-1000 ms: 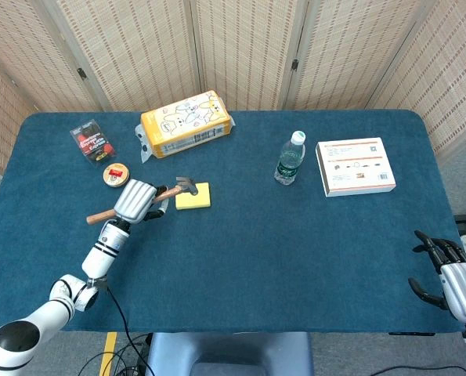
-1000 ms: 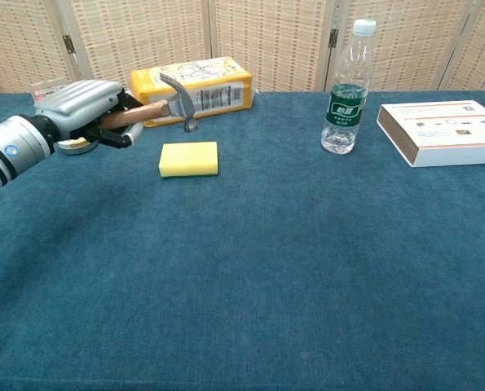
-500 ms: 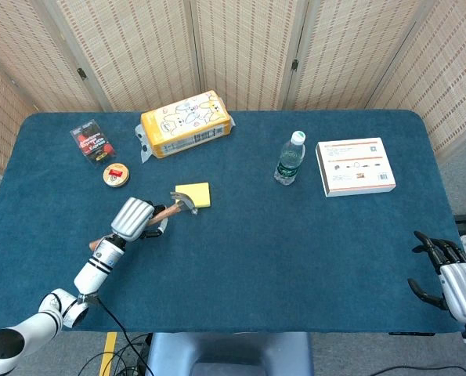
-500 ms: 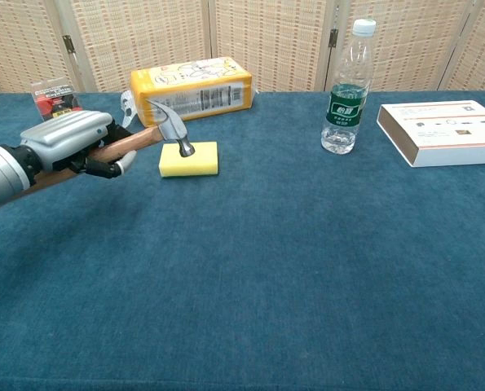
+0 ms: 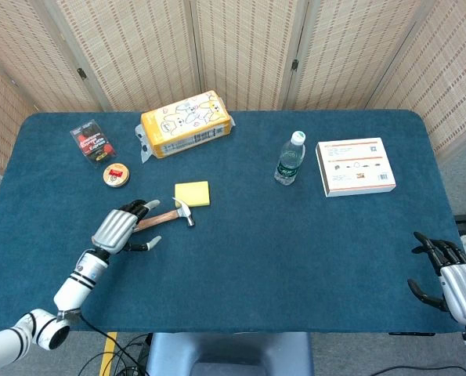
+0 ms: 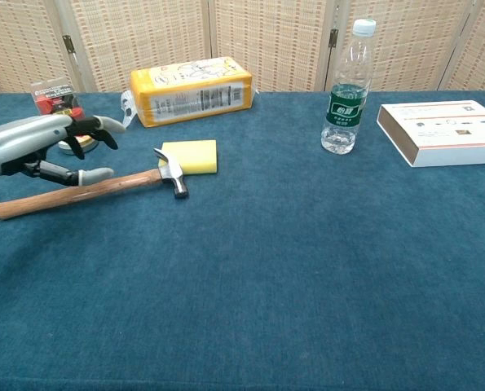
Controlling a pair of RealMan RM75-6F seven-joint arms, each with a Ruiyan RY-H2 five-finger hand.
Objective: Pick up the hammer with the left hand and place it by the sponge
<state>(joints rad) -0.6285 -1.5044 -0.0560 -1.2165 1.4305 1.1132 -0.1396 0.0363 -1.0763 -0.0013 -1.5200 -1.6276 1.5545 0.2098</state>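
Left hand: the left hand (image 6: pixel 38 147) sits at the left edge of the chest view and the lower left of the head view (image 5: pixel 119 229); its fingers (image 6: pixel 99 122) are spread apart and hold nothing, arched over the hammer's handle without gripping it.
Right hand: the right hand (image 5: pixel 452 274) shows only at the lower right corner of the head view, off the desk's edge, fingers loosely apart and empty.
Hammer: the hammer (image 6: pixel 87 191) lies flat on the blue desk (image 6: pixel 307 269), left of centre in both views (image 5: pixel 168 218).
Long axis: it runs roughly left to right across the frame, tilted slightly upward toward the right in the chest view.
Pointing: the metal head points to the right, toward the sponge; the wooden handle's free end points to the left edge of the frame, under the left hand.
Sponge: the yellow sponge (image 6: pixel 189 156) lies just beyond the hammer's head (image 5: pixel 192 193); whether they touch I cannot tell.
Step in hand: release, judged from the splayed fingers over a resting hammer; the placing looks done.
Next move: lift the left hand straight up and draw it back left, keeping the fingers clear of the handle so the hammer is not dragged from the sponge.
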